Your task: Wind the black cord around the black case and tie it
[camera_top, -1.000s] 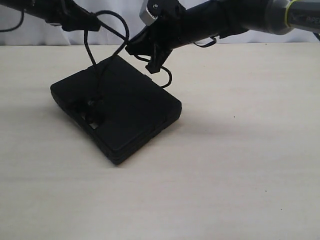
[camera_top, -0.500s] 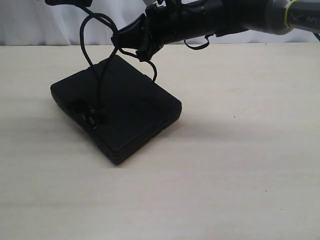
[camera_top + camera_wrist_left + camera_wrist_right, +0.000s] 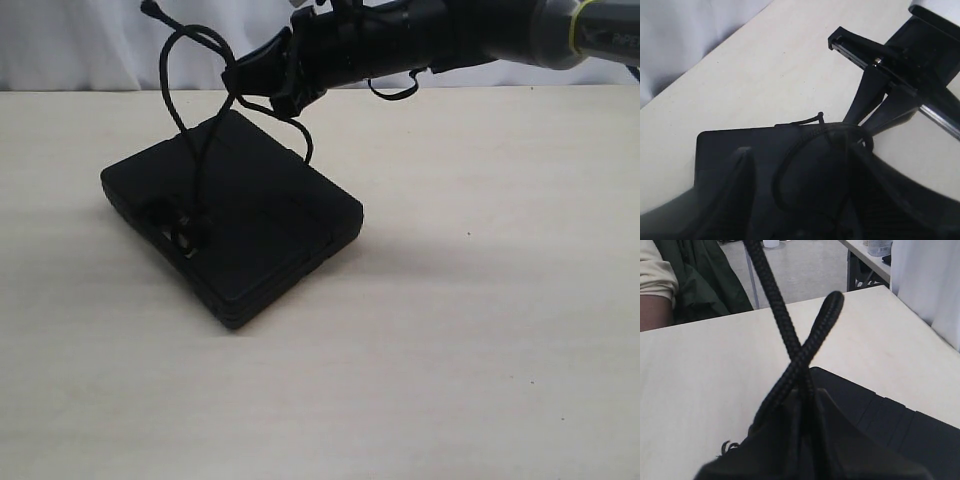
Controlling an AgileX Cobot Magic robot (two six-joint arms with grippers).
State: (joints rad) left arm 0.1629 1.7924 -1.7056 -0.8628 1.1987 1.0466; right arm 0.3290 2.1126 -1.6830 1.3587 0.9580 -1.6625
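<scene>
The black case (image 3: 250,215) lies flat on the pale table, left of centre. The black cord (image 3: 170,95) rises from the case's near-left edge, arches into a loop above it and ends in a small knobbed tip (image 3: 150,8) that stands free. My right gripper (image 3: 238,75) hangs above the case's far corner, shut on two crossing strands of the cord (image 3: 790,347) over the case (image 3: 900,425). My left gripper (image 3: 800,200) is out of the exterior view. It is open above the case (image 3: 735,147), and the cord loop (image 3: 782,172) shows between its fingers (image 3: 737,180).
A white curtain (image 3: 90,55) hangs behind the table's far edge. The right arm (image 3: 450,30) reaches in from the upper right, and its gripper body (image 3: 890,75) shows in the left wrist view. A person in a green jacket (image 3: 695,285) sits beyond the table.
My right gripper has lifted and moved left with the cord, drawing the loop tighter over the case. My left gripper has risen out of the top of the exterior view.
</scene>
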